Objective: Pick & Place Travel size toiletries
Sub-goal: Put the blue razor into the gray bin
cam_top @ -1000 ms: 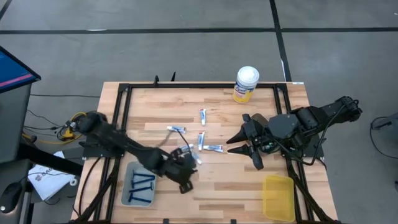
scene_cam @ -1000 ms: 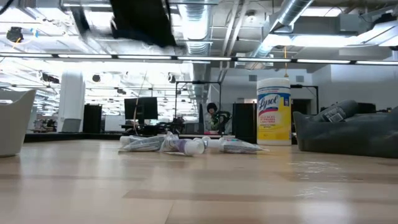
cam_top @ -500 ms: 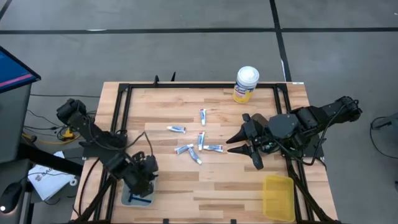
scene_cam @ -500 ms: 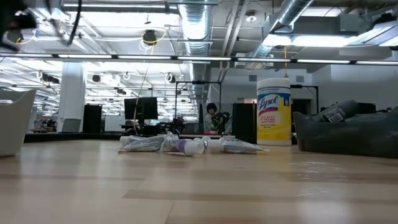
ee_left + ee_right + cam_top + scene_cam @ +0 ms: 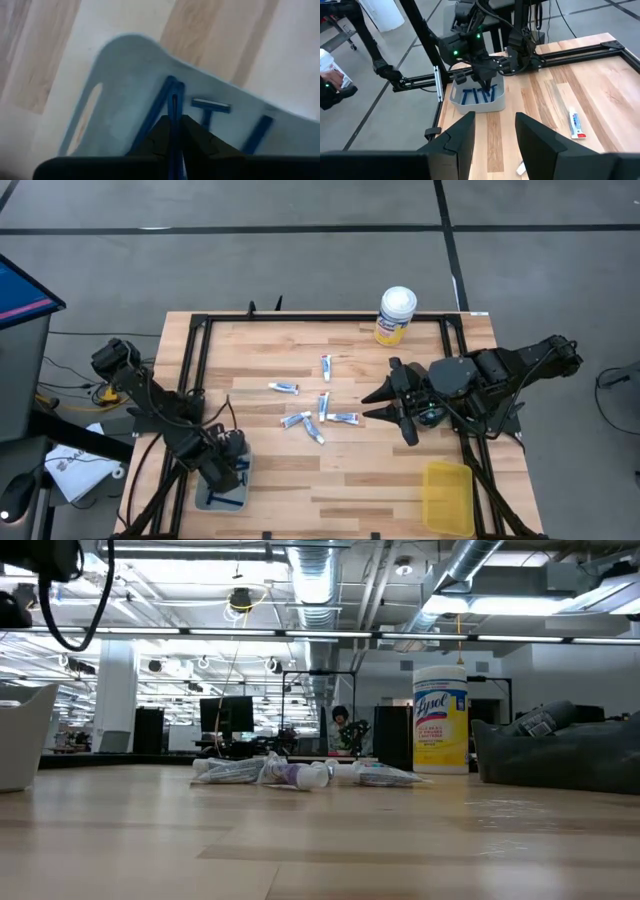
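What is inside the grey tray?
Thin blue razors lie in the grey tray. The left claw, shut on one more razor, hangs over it. The arm covers much of the tray from above.

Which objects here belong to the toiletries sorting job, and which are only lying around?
Job:
- small white tubes with blue print
- thin dark-blue plastic razors
- left end effector, shut on a razor

Lying about:
- tall yellow canister with white lid
- yellow plastic tray

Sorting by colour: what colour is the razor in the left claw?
Dark blue razor, clearest in the left wrist view.
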Controlling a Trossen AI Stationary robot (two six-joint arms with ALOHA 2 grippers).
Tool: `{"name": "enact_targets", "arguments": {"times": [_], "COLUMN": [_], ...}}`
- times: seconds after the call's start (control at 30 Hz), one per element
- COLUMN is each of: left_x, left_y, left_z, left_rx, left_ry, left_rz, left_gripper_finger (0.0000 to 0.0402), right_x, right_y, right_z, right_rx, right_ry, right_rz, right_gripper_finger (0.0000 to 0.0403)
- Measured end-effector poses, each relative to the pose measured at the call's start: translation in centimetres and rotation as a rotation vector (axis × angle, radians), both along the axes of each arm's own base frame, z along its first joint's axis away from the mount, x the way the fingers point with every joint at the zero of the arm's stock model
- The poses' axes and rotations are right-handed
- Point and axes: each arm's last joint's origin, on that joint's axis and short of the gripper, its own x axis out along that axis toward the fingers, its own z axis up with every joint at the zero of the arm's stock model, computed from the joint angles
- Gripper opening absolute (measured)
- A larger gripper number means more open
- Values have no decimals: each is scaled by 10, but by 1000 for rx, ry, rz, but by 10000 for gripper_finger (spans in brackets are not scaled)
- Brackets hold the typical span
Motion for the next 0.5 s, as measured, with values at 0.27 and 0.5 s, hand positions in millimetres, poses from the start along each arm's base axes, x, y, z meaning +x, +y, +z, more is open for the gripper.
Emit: {"name": "enact_targets", "arguments": {"times": [0.27, 0.5], "left_x": [4, 7], "left_y": [12, 15], "left_z": [-11, -11], "left_rx": [41, 66], "left_ry": [-9, -10], "left_rz": [31, -18], "left_gripper_finger": [18, 28], "right_x": [0, 0], "right_y": [0, 0], "right_z": [0, 0], "right_rx": [0, -3], "right_ry": [0, 1], "right_rz": [0, 1], "right_gripper_finger": [133, 137]}}
